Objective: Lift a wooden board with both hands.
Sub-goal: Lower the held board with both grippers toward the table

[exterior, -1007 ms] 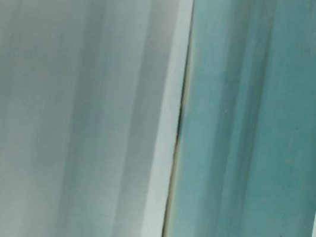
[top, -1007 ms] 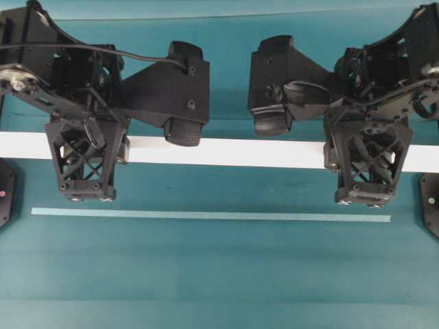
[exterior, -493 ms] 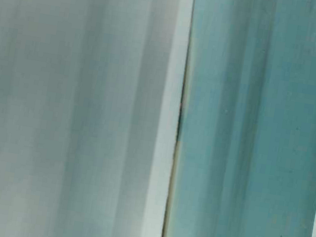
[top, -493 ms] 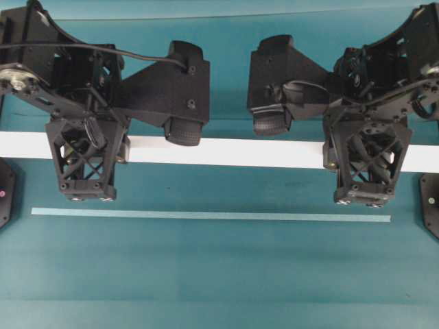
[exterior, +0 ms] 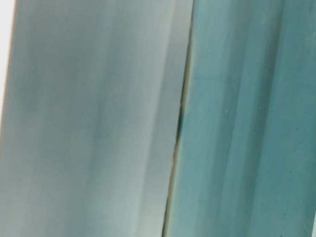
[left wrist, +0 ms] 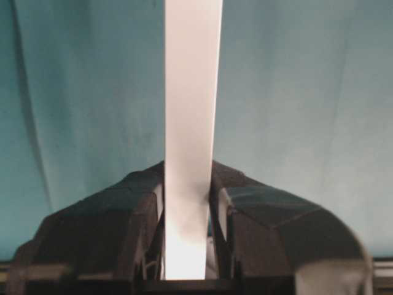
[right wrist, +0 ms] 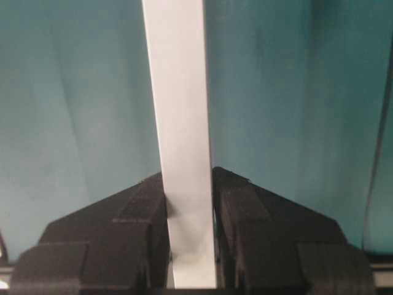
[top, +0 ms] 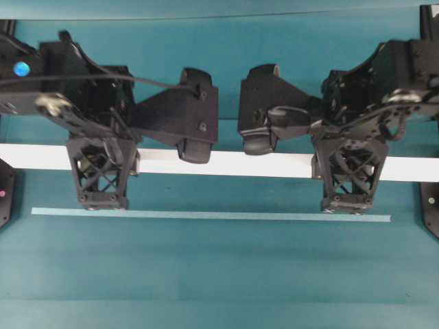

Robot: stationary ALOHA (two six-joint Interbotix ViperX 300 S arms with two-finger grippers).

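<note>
White wooden board (top: 226,163) runs left to right across the overhead view, spanning almost the full width, level, above the teal table surface (top: 219,274). Both ends reach the frame edges or close to it.

Left gripper (top: 103,168) is clamped on the board near its left end. In the left wrist view the board (left wrist: 190,123) passes straight between the two black fingers (left wrist: 132,227), both sides pressed against it. Right gripper (top: 346,171) is clamped on the board near its right end. Same picture in the right wrist view: board (right wrist: 178,123) pinched between the fingers (right wrist: 245,227), no visible gap.

Both grippers point down; the lattice finger frames hang across the board's near edge in the overhead view.

Thin pale teal strip (top: 206,215) lies flat on the table, parallel to the board, on the near side, apart from it.

Table-level view is blurred: grey-white band on the left, teal on the right, nothing identifiable.
</note>
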